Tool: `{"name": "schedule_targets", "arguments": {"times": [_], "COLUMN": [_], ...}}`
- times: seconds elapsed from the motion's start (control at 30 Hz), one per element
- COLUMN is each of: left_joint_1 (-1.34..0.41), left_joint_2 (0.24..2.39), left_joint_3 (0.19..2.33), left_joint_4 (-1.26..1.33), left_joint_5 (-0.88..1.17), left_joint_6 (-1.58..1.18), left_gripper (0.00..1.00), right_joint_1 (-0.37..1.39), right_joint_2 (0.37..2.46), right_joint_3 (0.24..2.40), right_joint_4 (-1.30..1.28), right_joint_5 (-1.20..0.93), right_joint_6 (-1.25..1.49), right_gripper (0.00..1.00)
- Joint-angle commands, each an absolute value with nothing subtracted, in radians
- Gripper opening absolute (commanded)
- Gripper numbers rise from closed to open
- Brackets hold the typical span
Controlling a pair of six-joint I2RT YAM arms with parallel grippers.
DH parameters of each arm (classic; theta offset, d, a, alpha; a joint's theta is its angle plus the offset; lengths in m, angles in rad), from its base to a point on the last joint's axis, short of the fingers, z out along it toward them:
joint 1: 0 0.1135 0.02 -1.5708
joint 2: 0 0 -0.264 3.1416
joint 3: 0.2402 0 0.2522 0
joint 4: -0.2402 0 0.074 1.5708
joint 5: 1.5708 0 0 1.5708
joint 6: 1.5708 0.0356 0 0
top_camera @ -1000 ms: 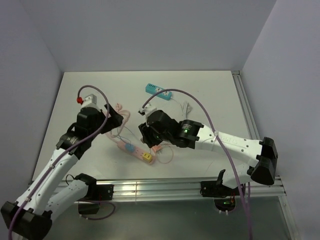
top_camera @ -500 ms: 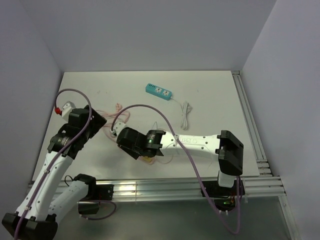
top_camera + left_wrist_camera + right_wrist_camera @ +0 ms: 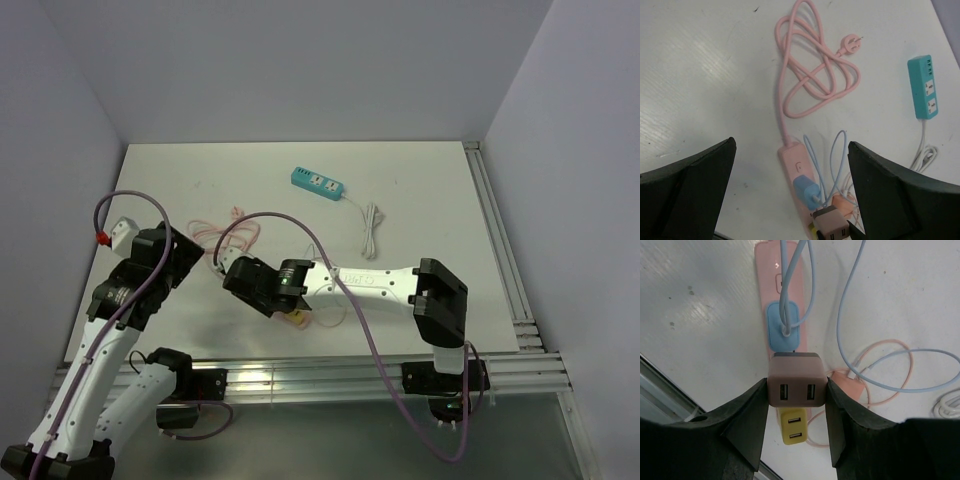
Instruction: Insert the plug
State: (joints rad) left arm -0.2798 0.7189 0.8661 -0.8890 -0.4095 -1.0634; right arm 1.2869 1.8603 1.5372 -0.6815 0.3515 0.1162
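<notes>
Jaws of the right end effector point(image 3: 796, 390) pinch the mauve USB plug point(image 3: 796, 382) over the pink power strip point(image 3: 765, 285), between its blue plug point(image 3: 784, 325) and yellow plug point(image 3: 792, 427); the left end effector point(image 3: 791, 145) stands spread.

We find the adapter point(image 3: 796, 385) over the near strip point(image 3: 765, 280), between a plug point(image 3: 775, 340) and a charger point(image 3: 792, 429). The far strip point(image 3: 318, 183) lies behind, rightward.

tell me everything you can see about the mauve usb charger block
The mauve charger block is a rounded plastic cube with two USB ports facing the wrist camera. The right pincer clamps its flanks. It sits over the pink power strip, between a blue plug and a yellow plug. Whether its prongs are seated cannot be seen.
</notes>
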Motion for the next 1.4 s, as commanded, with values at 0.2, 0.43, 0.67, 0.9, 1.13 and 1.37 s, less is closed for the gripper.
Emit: {"name": "schedule_targets", "arguments": {"times": [0.2,0.43,0.67,0.9,1.13,1.37], "left_joint_1": [-0.276,-0.276,-0.276,-0.276,-0.276,-0.276], "left_joint_2": [0.716,0.703,0.681,0.680,0.675,0.678], "left_joint_3": [0.899,0.899,0.891,0.890,0.887,0.884], "left_joint_4": [-0.917,-0.908,-0.897,-0.890,-0.888,-0.879], "left_joint_5": [-0.430,-0.422,-0.407,-0.388,-0.385,-0.370], "left_joint_6": [-1.052,-1.042,-1.031,-1.031,-1.031,-1.028], "left_gripper": [0.99,1.00,1.00,1.00,0.99,0.99], "right_joint_1": [1.302,1.301,1.299,1.298,1.287,1.264], "right_joint_2": [1.872,1.884,1.894,1.885,1.875,1.871], "right_joint_3": [1.539,1.513,1.494,1.457,1.427,1.413], "right_joint_4": [-0.724,-0.675,-0.647,-0.598,-0.545,-0.528], "right_joint_5": [0.401,0.370,0.351,0.330,0.316,0.296], "right_joint_6": [0.106,0.083,0.061,0.058,0.060,0.071], "right_gripper": [0.00,0.00,0.00,0.00,0.00,0.00]}}
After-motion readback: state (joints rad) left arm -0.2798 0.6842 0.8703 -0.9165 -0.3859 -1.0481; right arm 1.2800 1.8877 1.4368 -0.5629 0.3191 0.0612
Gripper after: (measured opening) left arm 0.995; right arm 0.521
